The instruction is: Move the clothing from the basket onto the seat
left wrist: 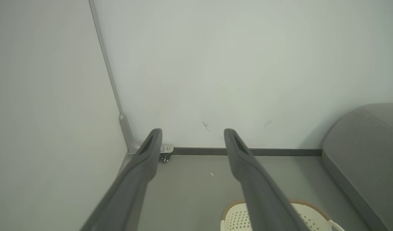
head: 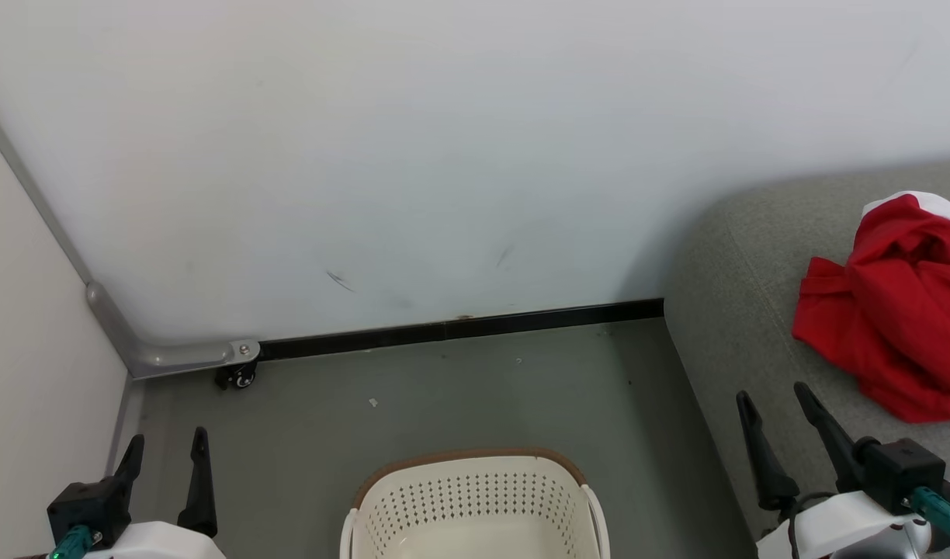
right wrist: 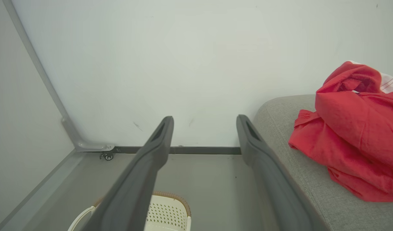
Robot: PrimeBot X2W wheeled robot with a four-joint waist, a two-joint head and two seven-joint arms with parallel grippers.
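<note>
Head view: the left hand (head: 169,436) at near left and the right hand (head: 771,392) at near right are both released, fingers spread, holding nothing. The basket (head: 475,497) stands on the floor about midway between them. The part of it that shows is bare inside. The clothing (head: 894,326) lies heaped on the seat (head: 731,295), right of and beyond the right hand, which is the nearer arm.

Left wrist view: the basket's far rim sits low and right of the spread fingers.

Right wrist view: the basket sits low and left of the fingers, with the clothing on the seat to the right. Any further reach would probably go down and inward to the basket, whose near part is hidden.
</note>
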